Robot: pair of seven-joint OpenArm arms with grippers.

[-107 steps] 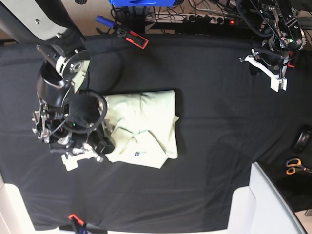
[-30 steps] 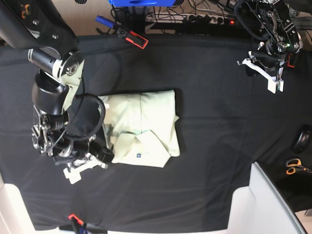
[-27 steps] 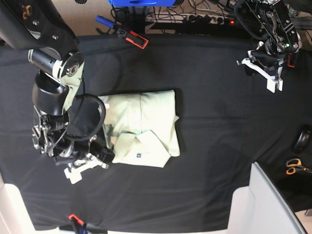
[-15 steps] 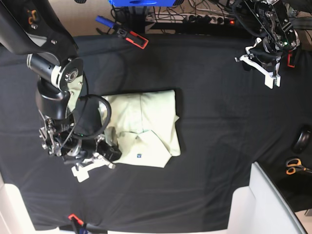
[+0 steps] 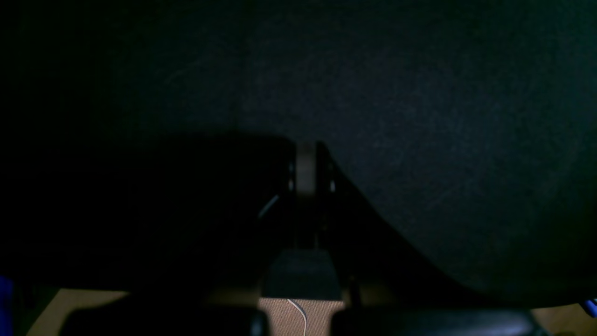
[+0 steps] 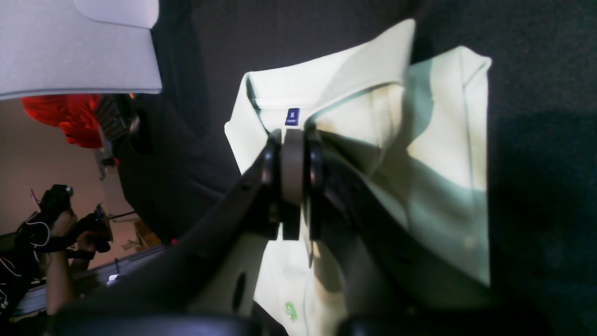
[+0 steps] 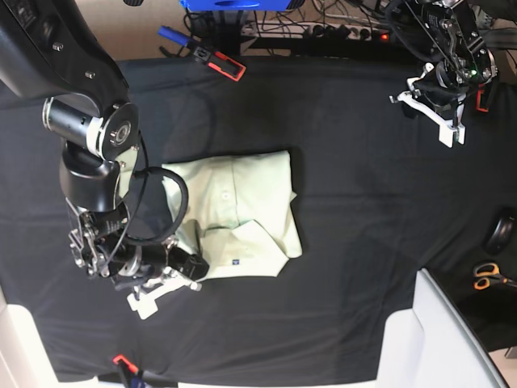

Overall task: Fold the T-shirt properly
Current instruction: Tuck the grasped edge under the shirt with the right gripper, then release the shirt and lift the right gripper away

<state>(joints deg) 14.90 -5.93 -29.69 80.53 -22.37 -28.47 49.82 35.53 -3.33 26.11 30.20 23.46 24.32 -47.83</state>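
Observation:
The pale mint-green T-shirt (image 7: 246, 202) lies folded into a rough rectangle on the black cloth, left of centre. Its small blue label (image 7: 234, 261) sits near the lower edge. My right gripper (image 7: 194, 273) is at the shirt's lower-left corner. In the right wrist view this right gripper (image 6: 293, 135) is shut, its tips on a fold of the T-shirt (image 6: 433, 154) just below the label (image 6: 292, 116), with creases running into them. My left gripper (image 7: 443, 129) hangs shut and empty at the far right. The left wrist view shows that left gripper (image 5: 305, 156) closed above dark cloth.
Orange-handled scissors (image 7: 487, 276) and a dark round object (image 7: 501, 233) lie at the right edge. A white panel (image 7: 440, 339) covers the lower right corner. A red-and-black tool (image 7: 220, 63), a blue pen (image 7: 171, 35) and a power strip (image 7: 347, 32) line the far edge.
My right arm has slid down and a little right along the shirt's left side, uncovering more of it. The lower-left flap shifted slightly with the gripper. The left gripper sank a little.

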